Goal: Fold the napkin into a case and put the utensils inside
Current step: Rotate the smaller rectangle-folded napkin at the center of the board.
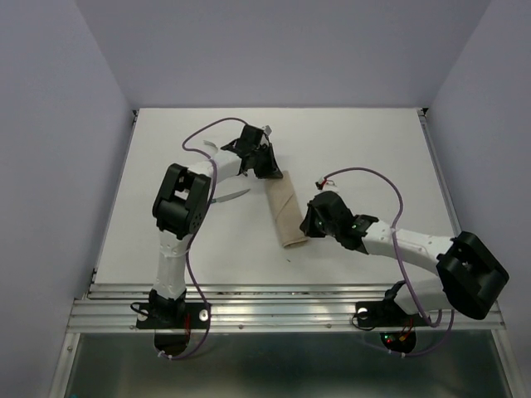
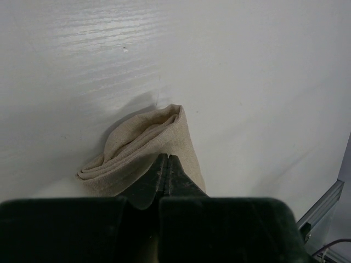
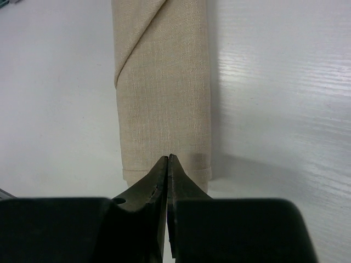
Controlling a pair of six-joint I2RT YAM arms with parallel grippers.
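While both jaws stand closed, napkin [image 1: 284,214] lies between them, ends at tips

I see a white surface [image 1: 166,166] with a faint wood grain that shows up close. On it, about the middle, lies the beige napkin [image 1: 284,217], folded into a narrow oblong and set slightly aslant, its long sides running from far to near. The far end [image 2: 142,145] shows loose stacked layers; the near end [image 3: 164,98] is flat and squared off. A slim silvery utensil [image 1: 231,197] lies just left of it, not touching.
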